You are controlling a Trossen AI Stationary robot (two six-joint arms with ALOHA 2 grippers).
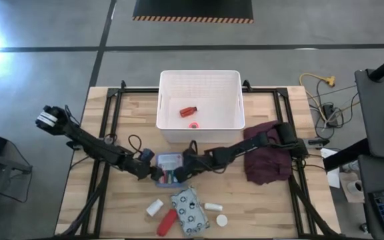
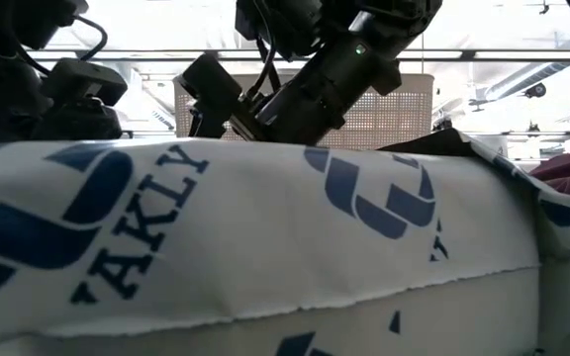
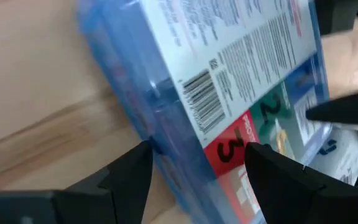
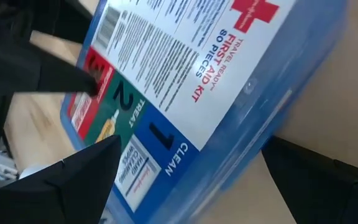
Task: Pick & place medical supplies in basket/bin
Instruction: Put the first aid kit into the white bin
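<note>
A blue flat first-aid case [image 1: 170,165] with a white printed label lies on the table just in front of the white ribbed basket [image 1: 200,120]. My left gripper [image 1: 157,175] comes at it from the left and my right gripper [image 1: 182,172] from the right, and they are at its opposite sides. A red tube [image 1: 188,111] and a pink piece [image 1: 193,125] lie in the basket. The white patterned pouch [image 1: 189,210], another red tube [image 1: 167,223], a white bottle [image 1: 154,208] and a cap [image 1: 222,219] lie near the front edge. My left gripper [image 3: 197,155] has the blue case's barcode end [image 3: 191,143] between its two fingers, one finger [image 3: 132,177] at the case's side wall, the other [image 3: 272,177] over the label. Whether the case is lifted cannot be told. My right gripper [image 4: 191,149] has the case's end with the numbered strip [image 4: 160,140] between its fingers, one finger [image 4: 82,177] over the label and one [image 4: 316,177] at the clear blue side wall. It comes at a slant from the table's right.
A maroon cloth [image 1: 269,157] lies crumpled under my right arm, right of the basket. In the low view the white pouch [image 2: 265,247] with blue lettering fills most of the picture. Cables and a desk stand off the table's right edge.
</note>
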